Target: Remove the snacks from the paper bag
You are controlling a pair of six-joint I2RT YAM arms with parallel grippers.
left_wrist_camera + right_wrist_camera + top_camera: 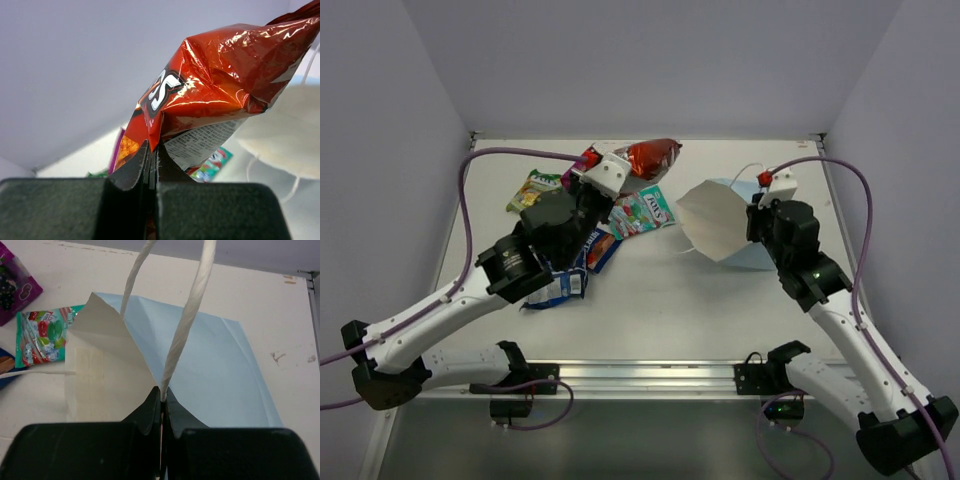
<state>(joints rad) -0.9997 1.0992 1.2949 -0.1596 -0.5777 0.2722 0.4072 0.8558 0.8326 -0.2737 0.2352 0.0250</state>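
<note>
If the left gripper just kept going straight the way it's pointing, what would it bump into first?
Apart from the orange-red packet that the left gripper holds, probably only the back wall. The paper bag lies off to its right. Depth is hard to judge.

Right claw (161,394) clamped on paper bag (215,360) cord handle (192,315); teal-white packet (42,335) beside bag.

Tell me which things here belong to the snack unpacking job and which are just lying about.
Job:
paper bag, held by the right tool
orange-red packet, in the left tool
teal-white packet
yellow-green packet
magenta-purple packet
blue-white packet
dark blue packet

Lying about:
purple cables
metal rail
</note>
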